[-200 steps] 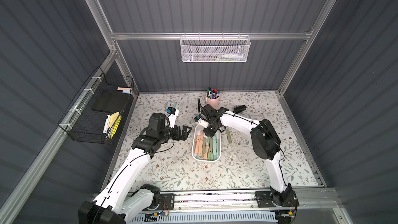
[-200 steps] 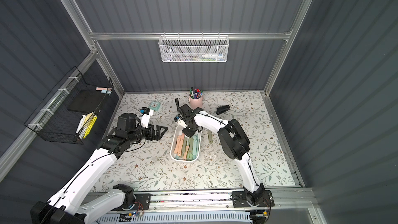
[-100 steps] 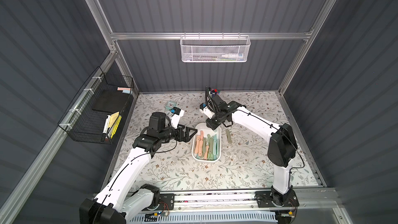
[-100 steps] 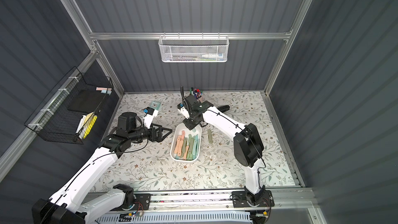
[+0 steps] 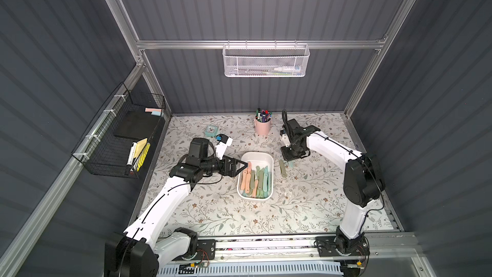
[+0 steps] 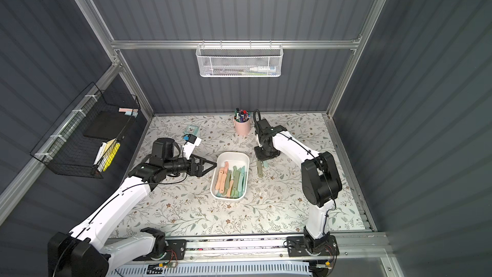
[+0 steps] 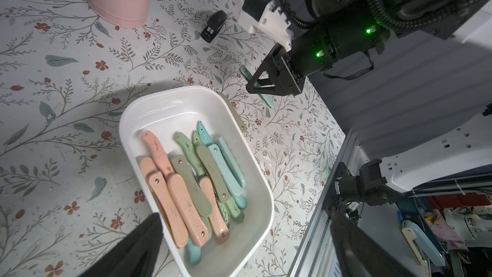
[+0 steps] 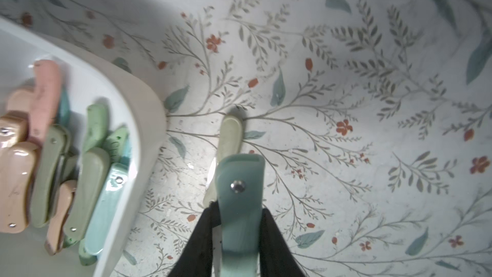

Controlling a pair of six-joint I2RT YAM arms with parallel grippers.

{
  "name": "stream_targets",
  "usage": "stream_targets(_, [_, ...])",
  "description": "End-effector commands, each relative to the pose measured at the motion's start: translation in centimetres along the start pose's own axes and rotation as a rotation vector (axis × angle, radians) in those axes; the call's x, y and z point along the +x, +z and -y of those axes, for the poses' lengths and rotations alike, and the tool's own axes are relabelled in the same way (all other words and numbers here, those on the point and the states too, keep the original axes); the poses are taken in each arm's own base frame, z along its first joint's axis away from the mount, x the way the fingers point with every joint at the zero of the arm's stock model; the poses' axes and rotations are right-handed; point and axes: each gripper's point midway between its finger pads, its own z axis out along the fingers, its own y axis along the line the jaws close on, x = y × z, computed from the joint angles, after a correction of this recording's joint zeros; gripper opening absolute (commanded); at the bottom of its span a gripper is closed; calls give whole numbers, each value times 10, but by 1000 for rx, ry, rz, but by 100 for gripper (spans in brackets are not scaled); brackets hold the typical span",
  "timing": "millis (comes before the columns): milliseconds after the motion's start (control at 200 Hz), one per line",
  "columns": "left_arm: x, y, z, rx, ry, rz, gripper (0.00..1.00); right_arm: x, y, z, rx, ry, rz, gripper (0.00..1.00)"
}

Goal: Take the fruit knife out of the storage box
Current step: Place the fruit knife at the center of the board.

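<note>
Moved since a second ago: right gripper (image 5: 288,157), from over the far end of the box (image 5: 259,155) to the table just right of that end; left gripper (image 6: 210,166), from left of the box up to its left rim. Box: white, mid-table, place unchanged. Contents: a pile of knives (image 7: 186,177) in peach, pink, olive, green and teal, lying lengthwise and overlapping. Right gripper: pointed down, fingers (image 8: 202,235) pinching a teal knife (image 8: 239,195) by its narrow sides, outside the box and low over the table; whether the knife touches the table cannot be told. Olive knife (image 5: 282,167): flat on the table just right of the box, its nearer part partly behind the teal knife in the right wrist view. Left gripper: fingers (image 7: 138,249) spread wide, holding nothing, tips above the left rim toward the far end. Pink cup (image 5: 263,126) of pens: far of the box. Black stapler (image 7: 214,26): far right, beyond the right gripper.
</note>
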Motion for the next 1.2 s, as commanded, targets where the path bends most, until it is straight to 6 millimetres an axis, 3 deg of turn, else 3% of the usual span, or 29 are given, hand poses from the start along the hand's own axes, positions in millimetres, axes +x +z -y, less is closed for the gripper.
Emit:
stream_targets(0, [-7, -5, 5, 6, 23, 18, 99, 11, 19, 4, -10, 65, -55, 20])
stream_targets(195, [-6, -4, 2, -4, 18, 11, 99, 10, 45, 6, -21, 95, -79, 21])
stream_targets(390, [-6, -4, 1, -14, 20, 13, 99, 9, 55, 10, -48, 130, -96, 22])
stream_targets(1031, [-7, -7, -3, -49, 26, 24, 99, 15, 63, 8, -61, 142, -131, 38])
stream_targets(1196, [-6, -7, -4, -53, 24, 22, 99, 14, 61, 9, -61, 148, -124, 38])
